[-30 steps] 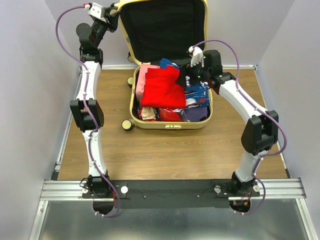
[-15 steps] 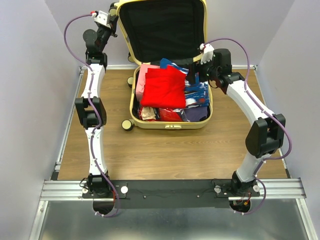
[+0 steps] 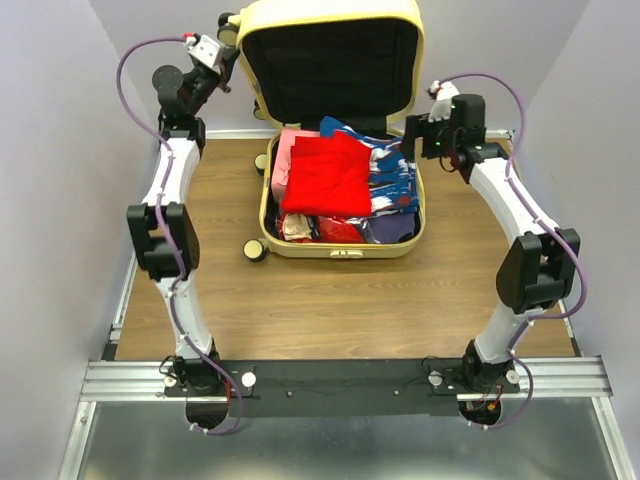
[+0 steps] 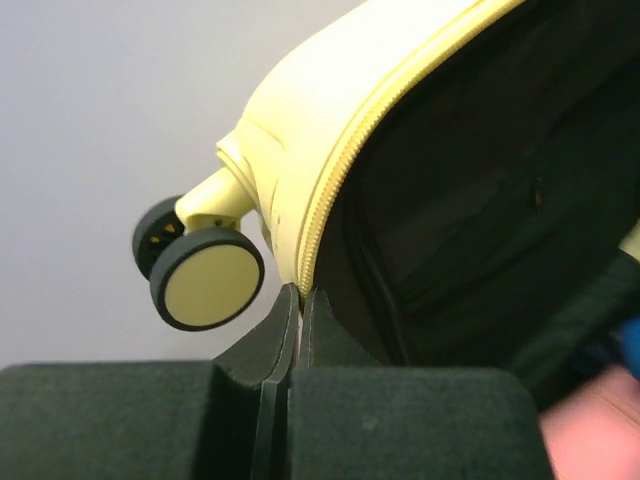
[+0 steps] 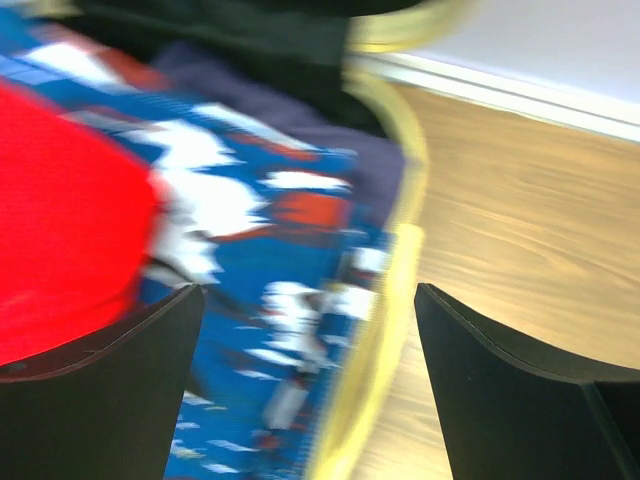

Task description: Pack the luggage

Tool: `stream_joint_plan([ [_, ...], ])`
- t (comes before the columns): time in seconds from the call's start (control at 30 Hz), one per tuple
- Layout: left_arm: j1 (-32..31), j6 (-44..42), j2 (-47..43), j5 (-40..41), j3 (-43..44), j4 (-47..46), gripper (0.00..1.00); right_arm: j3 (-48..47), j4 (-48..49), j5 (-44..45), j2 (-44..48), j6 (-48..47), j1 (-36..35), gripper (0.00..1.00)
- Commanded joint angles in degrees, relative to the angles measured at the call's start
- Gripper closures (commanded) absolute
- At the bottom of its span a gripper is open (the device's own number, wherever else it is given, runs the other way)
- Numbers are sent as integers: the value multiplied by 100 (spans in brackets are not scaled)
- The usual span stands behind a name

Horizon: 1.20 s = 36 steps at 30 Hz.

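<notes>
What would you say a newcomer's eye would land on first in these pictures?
The open pale-yellow luggage at the far middle, lid raised, with a bright red garment lying on top inside. Next, the left arm's fingers, shut at the lid's zipper seam, and the right arm's fingers, spread above the right rim.

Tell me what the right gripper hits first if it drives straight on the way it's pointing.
Most likely the blue patterned cloth at the right rim of the luggage; the open right gripper frames both. The view is blurred, so the rim itself could come first.
</notes>
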State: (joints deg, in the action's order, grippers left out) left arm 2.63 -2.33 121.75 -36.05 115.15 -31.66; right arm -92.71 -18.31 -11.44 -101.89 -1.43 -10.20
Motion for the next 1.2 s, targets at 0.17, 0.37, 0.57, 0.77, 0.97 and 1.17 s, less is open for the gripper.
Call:
stream_joint_plan([
  [0.17, 325, -1823, -2883, -1755, -3278, 412, 100, 472, -103, 1109, 766, 134, 1002, 4],
  [0.37, 685, -4424, -4606, -2581, -4843, 3148, 100, 1008, -103, 1171, 1206, -182, 993, 4],
  [0.57, 686, -9300, -6074, -2381, -6328, 7449, 94, 1465, -121, 820, 1312, -270, 993, 4],
  [0.77, 905, -8698, -6735, -1721, -6559, 7700, 59, 1475, -173, 600, 1127, -296, 1002, 5],
  [0.97, 1371, -6727, -5928, -2248, -5426, 7336, 48, 1334, -323, 169, 899, -261, 993, 8],
  [1.17, 1336, -4549, -4610, -1519, -4670, 5348, 43, 1605, -472, 72, 811, -384, 993, 11],
])
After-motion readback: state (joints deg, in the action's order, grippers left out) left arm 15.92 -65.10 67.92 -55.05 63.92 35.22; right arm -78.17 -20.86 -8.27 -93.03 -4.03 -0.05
